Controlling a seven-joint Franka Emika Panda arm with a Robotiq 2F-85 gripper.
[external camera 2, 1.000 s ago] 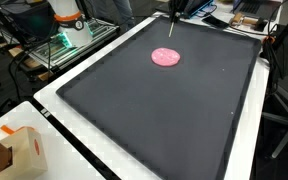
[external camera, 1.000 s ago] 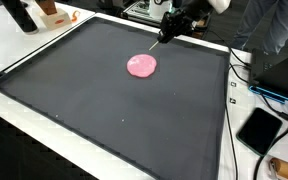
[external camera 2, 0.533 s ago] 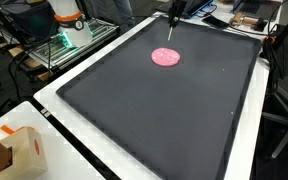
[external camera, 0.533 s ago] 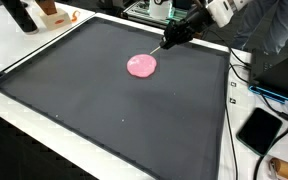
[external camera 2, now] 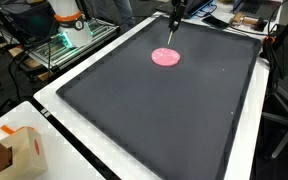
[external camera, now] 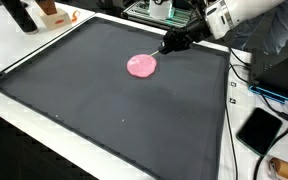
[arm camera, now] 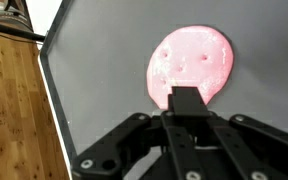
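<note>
A robot claw (external camera: 172, 44) leans in low over the far end of a large black mat (external camera: 104, 110). Its two fingers are drawn in tight around a thin pale tool (external camera 2: 170, 32), which sticks out past the fingertips and slants down toward the mat. In the wrist view the claw (arm camera: 184, 115) fills the bottom of the frame, and the blunt dark tips of the closed fingers jut out.

Just below and ahead of the claw lies a flat, round pink disc (external camera: 141, 66), alone on the mat. The tool's tip sits at the edge of the disc nearest the claw. I cannot tell whether it actually touches the disc. Seen from the wrist, the disc (arm camera: 189, 65) bears faint pale marks, too blurred to read.

The mat stretches well away from the claw and lies on a white table (external camera: 4, 50). Far from the claw, past the mat's edge, a black phone-like slab (external camera: 259, 130) rests on the table. In an exterior view a small cardboard box (external camera 2: 19, 150) stands at the corner farthest from the claw. Wooden floor (arm camera: 14, 100) shows off to the claw's side in the wrist view.
</note>
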